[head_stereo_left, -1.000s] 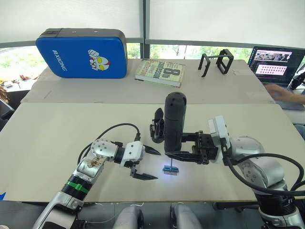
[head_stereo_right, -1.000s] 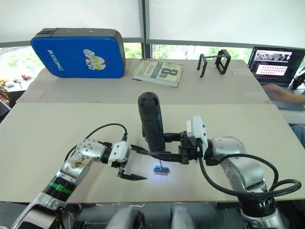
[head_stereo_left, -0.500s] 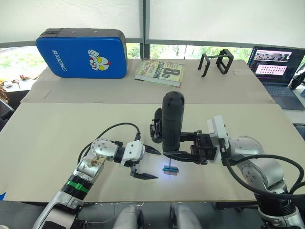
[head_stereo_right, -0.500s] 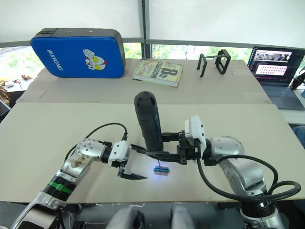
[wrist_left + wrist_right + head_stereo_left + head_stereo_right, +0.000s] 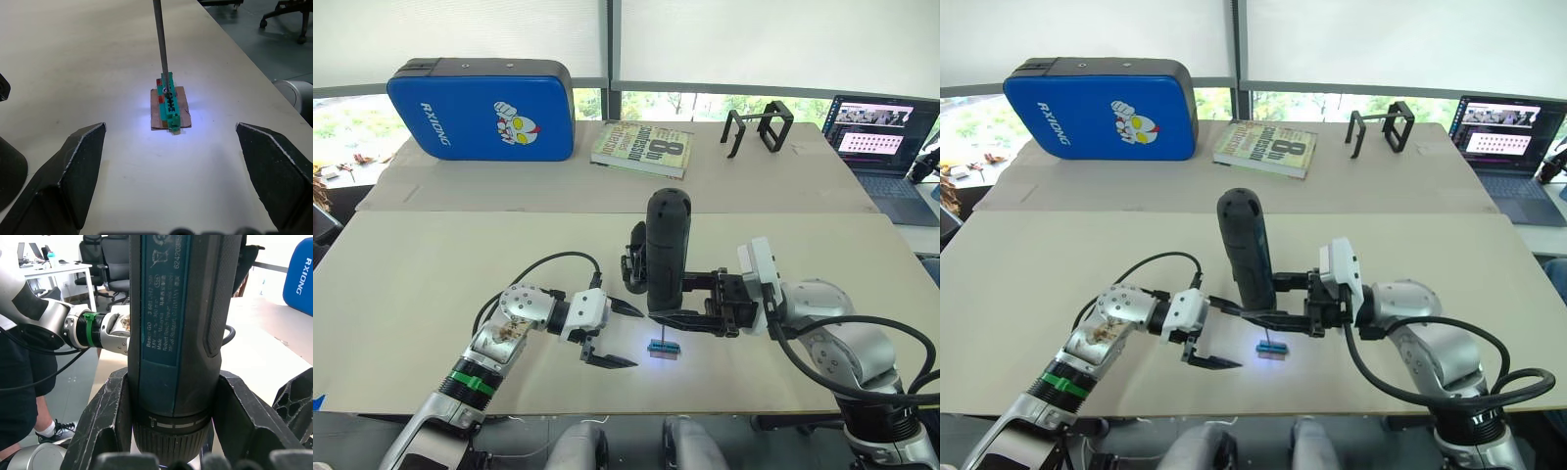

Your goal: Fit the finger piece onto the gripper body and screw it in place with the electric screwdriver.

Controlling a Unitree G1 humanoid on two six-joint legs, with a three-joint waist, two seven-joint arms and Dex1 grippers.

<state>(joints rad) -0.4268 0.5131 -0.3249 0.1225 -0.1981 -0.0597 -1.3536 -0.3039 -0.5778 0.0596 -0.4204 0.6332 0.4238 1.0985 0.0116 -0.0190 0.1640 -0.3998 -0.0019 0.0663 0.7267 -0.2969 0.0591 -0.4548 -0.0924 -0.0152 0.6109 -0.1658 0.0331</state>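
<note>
Right end effector [image 5: 690, 305]: clamped around the dark grey cylindrical electric screwdriver [image 5: 667, 250], held upright.
Screwdriver bit: thin metal shaft [image 5: 160, 41] pointing down onto a small green block on a brown card [image 5: 169, 105], lit by the tool's light.
Left end effector [image 5: 612, 335]: fingers spread wide, empty, just beside the block.
Right end effector's far finger: black, clamped around the tool, behind the screwdriver.
</note>
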